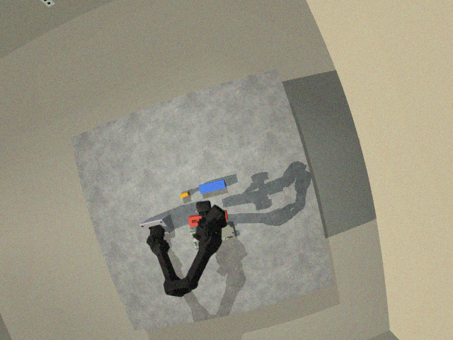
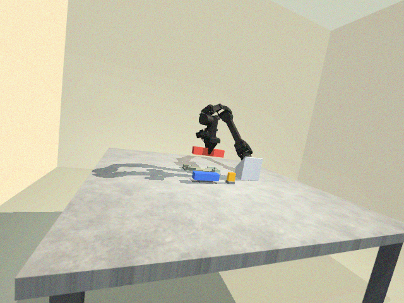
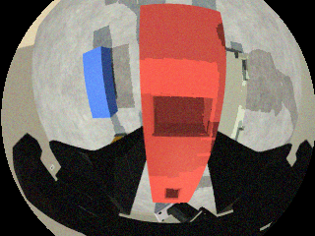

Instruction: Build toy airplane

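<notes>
The gripper (image 1: 199,236) (image 2: 210,152) (image 3: 177,129) is clamped on the red fuselage (image 1: 194,221) (image 2: 199,151) (image 3: 179,79), up off the table (image 1: 204,127) (image 2: 208,221) (image 3: 59,74). The green jig (image 1: 229,231) (image 2: 199,169) (image 3: 233,93) seems bare, though the arm (image 1: 177,286) (image 2: 235,129) partly covers it from above. The blue wing (image 1: 212,186) (image 2: 205,176) (image 3: 98,84) lies near the orange fin (image 1: 185,194) (image 2: 231,177).

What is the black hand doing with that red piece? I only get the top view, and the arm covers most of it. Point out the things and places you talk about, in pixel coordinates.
Observer: The exterior view shows the hand (image 2: 210,151) (image 3: 177,129) gripping the red piece (image 1: 195,221) (image 2: 199,150) (image 3: 179,79) by its middle, raised off the table (image 1: 164,146) (image 2: 202,221) (image 3: 59,98).

Operator: I can see one little hole near its end. Are there any more?

Observer: Yes. The wrist view shows a bigger rectangular opening (image 3: 181,115) in the same face, which the arm hides from you.
</notes>
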You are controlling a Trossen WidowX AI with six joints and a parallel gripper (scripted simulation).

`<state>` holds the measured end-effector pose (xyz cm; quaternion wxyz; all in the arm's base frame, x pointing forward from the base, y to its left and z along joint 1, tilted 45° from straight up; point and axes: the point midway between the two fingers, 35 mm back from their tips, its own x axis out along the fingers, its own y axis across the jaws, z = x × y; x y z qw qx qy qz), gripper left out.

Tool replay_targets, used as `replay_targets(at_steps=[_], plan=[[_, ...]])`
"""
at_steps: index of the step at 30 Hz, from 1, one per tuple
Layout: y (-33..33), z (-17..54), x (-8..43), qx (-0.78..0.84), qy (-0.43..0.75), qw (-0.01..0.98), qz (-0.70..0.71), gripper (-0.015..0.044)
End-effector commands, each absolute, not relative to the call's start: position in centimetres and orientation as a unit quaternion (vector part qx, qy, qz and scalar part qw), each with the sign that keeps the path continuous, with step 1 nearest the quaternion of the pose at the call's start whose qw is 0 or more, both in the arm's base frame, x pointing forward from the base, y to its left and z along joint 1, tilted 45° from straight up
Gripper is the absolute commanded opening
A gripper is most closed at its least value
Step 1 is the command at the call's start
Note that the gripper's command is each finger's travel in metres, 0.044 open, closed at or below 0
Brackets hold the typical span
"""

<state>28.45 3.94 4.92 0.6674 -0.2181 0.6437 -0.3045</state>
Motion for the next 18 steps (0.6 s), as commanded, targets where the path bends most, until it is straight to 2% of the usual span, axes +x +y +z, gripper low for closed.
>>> replay_targets(at_steps=[1,18], plan=[[2.7,5.3,28.5,-0.223,0.644,0.668,-0.298,0.0000],[-2.6,6.9,28.2,-0.239,0.651,0.663,-0.282,0.0000]])
